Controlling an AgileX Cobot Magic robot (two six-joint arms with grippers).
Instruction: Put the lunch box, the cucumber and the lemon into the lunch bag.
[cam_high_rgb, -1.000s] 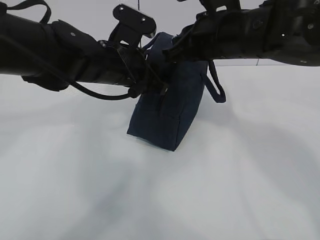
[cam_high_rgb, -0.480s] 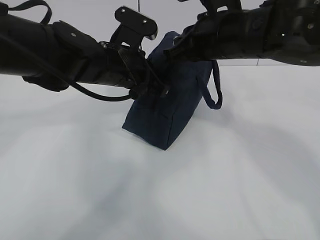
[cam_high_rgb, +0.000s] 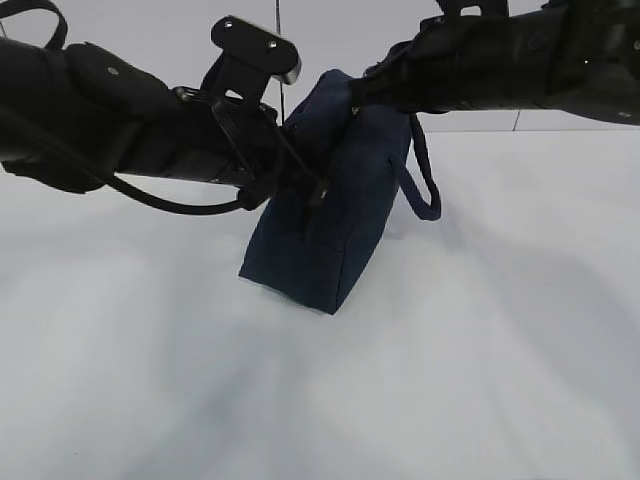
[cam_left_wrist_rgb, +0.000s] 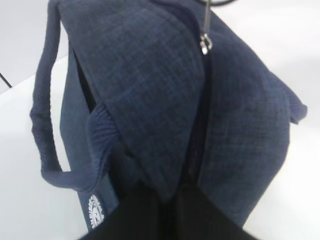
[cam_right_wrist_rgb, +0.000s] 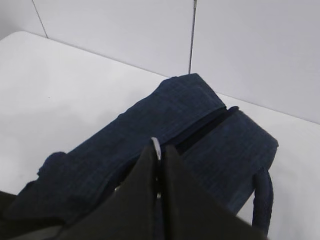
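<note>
The dark navy lunch bag (cam_high_rgb: 330, 230) stands tilted on the white table, one bottom edge lifted. My left gripper (cam_high_rgb: 312, 192) is shut on the fabric at the bag's top near one end of the zipper, shown close up in the left wrist view (cam_left_wrist_rgb: 172, 200). My right gripper (cam_high_rgb: 362, 92) is shut on the metal ring pull (cam_right_wrist_rgb: 157, 145) at the bag's upper end. The zipper slider (cam_left_wrist_rgb: 205, 44) sits at the far end from my left gripper. A dark gap shows along the zipper (cam_right_wrist_rgb: 205, 130). The lunch box, cucumber and lemon are out of view.
The white table (cam_high_rgb: 500, 350) spreads all round the bag. One loop handle (cam_high_rgb: 425, 185) hangs off the bag's right side, another (cam_left_wrist_rgb: 42, 115) on the side with the white logo (cam_left_wrist_rgb: 96, 212). A pale wall (cam_right_wrist_rgb: 250, 50) stands behind the table.
Both arms have shifted a little, the left one to the left and the right one to the right. The bag has slid left and tilts more steeply. My left gripper has shut; my right grip is unchanged.
</note>
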